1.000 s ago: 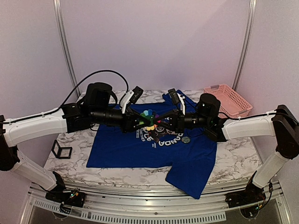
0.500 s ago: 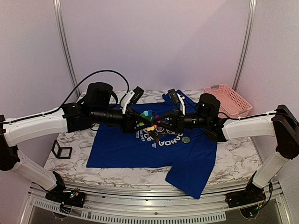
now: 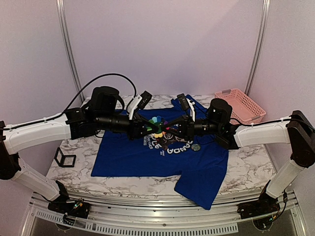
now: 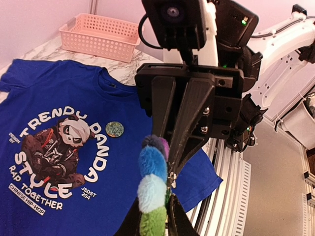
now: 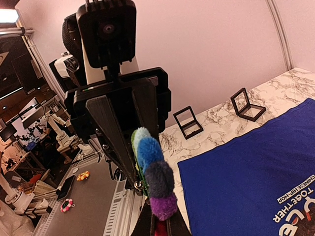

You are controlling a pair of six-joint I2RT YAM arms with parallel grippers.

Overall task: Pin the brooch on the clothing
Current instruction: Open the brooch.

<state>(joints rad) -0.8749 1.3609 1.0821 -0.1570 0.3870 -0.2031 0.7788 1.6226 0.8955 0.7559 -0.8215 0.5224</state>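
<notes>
Grips the brooch from both sides, tip to tip, with the right pincer clenched on one edge and the left pincer drawn shut on the opposite one. Holds it up in the air over the printed chest of the clothing, spread on the worktop. Shows a round grey disc lying on the shirt just beside the print, and a pink basket at the far right corner.

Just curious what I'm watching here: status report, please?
Left gripper and right gripper both shut on the brooch, mid-air over the clothing. Not pinned yet. Round disc lies beside the print.
</notes>
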